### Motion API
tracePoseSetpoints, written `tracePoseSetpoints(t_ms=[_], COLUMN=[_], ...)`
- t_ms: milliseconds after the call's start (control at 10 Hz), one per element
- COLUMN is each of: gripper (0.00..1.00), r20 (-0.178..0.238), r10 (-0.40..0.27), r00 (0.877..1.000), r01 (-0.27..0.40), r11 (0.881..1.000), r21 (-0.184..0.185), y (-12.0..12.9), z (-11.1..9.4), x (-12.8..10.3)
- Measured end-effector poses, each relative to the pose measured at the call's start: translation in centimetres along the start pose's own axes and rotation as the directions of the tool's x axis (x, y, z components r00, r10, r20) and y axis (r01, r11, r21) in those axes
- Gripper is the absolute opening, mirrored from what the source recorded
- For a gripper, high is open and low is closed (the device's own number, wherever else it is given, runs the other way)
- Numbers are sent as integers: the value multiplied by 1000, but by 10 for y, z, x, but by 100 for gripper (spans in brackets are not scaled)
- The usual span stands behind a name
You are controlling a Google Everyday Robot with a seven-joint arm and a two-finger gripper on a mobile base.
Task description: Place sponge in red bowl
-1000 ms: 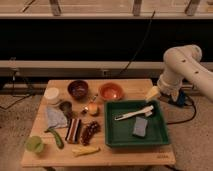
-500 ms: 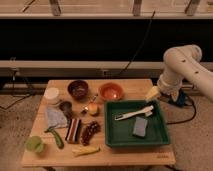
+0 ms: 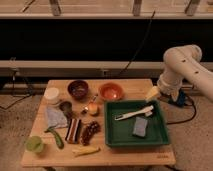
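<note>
Jaws of the robot's gripper [image 3: 152,93] hang just behind the far right corner of the green rectangular plastic tray [image 3: 120,133]; apart or together, I cannot tell. A grey-blue rectangular sponge [image 3: 141,126] lies inside the tray, while the round red bowl [image 3: 110,91] sits on the wooden tabletop [image 3: 125,155] just behind the tray's far left corner.

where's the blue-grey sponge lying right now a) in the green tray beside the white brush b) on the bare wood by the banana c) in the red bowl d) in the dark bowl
A: the sponge lies in the green tray next to the brush. The red bowl looks empty, and the gripper hangs at the right edge of the table by the tray's far corner.
</note>
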Motion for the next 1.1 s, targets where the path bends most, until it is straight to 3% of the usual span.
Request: tracePoseSetpoints(t_ms=[900, 1100], gripper=[80, 80], r20=[1, 7], r10=[0, 7], r00=[1000, 1000], r01=[0, -7], r11=[1000, 1000], r21=[0, -2], y=[0, -5], z=[0, 9], x=[0, -7])
